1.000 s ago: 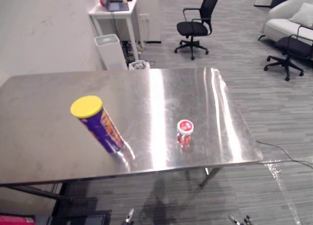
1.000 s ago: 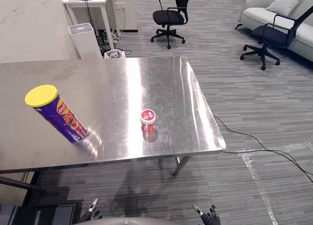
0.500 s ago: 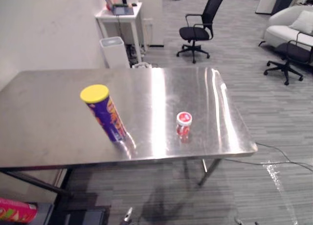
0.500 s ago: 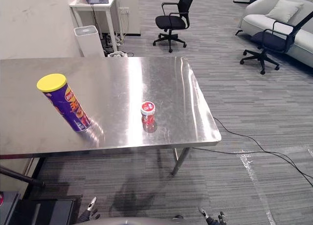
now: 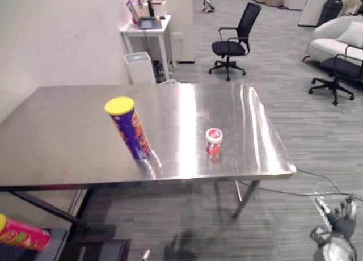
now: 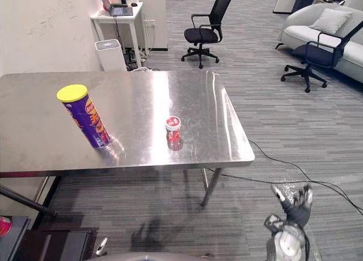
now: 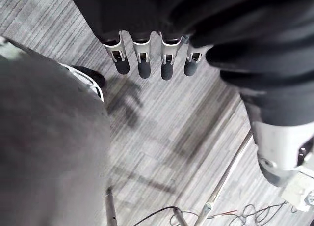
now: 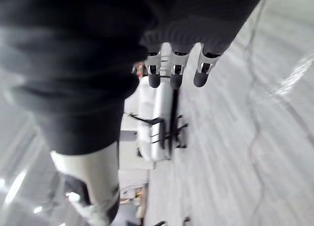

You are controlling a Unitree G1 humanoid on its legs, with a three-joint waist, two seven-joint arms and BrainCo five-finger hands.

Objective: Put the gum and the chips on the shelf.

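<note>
Steel worktop, brushed and reflective, spans the left and centre of the frame. Two items stand on it.

Chips: purple can, yellow lid, upright, left of centre, near the front edge.

Gum: small red tub with a red-and-white lid, upright, right of centre, roughly level with the base of the chips. The two are well apart, and both stand clear of either robot hand.

Right robot hand: lower right of the frame, below worktop level, over the grey carpet, well away from the worktop's corner. It is spread and holds nothing. Its wrist view shows a row of straight fingers.

Left robot hand: seen in its wrist view, fingers straight and apart, pointing at the striped floor, nothing held.

Lower left corner: a red can lies on its side, lower than the worktop, on a dark surface. I cannot tell what that surface is.

Background, top of frame: white side table with a white bin beside it, and a black office chair. A second chair and a pale sofa are at upper right.
</note>
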